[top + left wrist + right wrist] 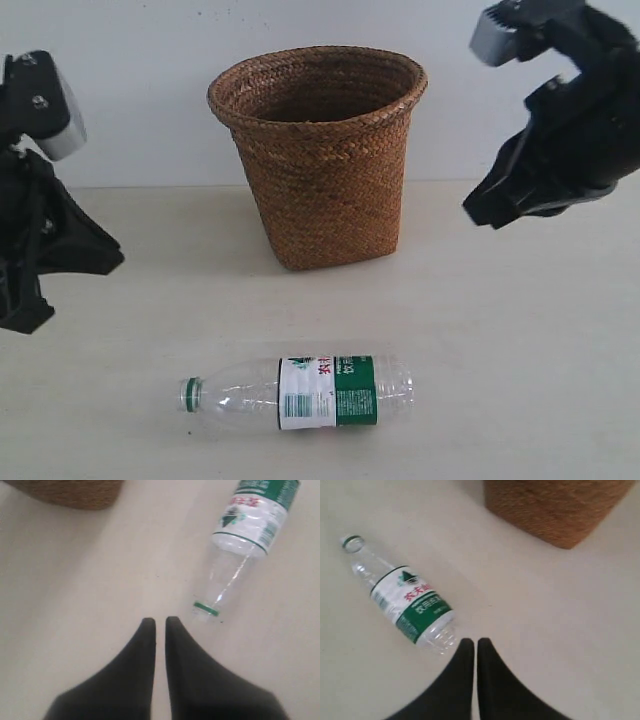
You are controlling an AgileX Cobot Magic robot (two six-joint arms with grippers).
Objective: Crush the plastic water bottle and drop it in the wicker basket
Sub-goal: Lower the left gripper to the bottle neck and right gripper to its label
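Here we are over the pale tabletop [520, 350], and nothing is in contact yet. The wicker basket [320, 160] stands upright at the middle of the far edge, close to the wall, with its wide rolled rim open to the top and its narrower base flat on the surface. The plastic water bottle [300, 392] lies on its side well apart from the basket, out toward the near edge and about midway between the left and right edges. Its green-ringed neck points toward the left edge and its clear bottom toward the right. The white-and-green label with red characters wraps the middle, and the body looks round and full, not crushed. The left gripper [160, 624] hangs above the left side of the tabletop with its jaws drawn together, only a thin slit between the two dark tips and nothing held. From its wrist camera the bottle's neck sits just beyond the tips, apart from them. The right gripper [475, 642] is up above the right side, raised to about the level of the basket's rim, with its jaws also pressed nearly together and empty. Its wrist camera shows the bottle's clear bottom near the tips but not touching, and the basket's woven base farther off.
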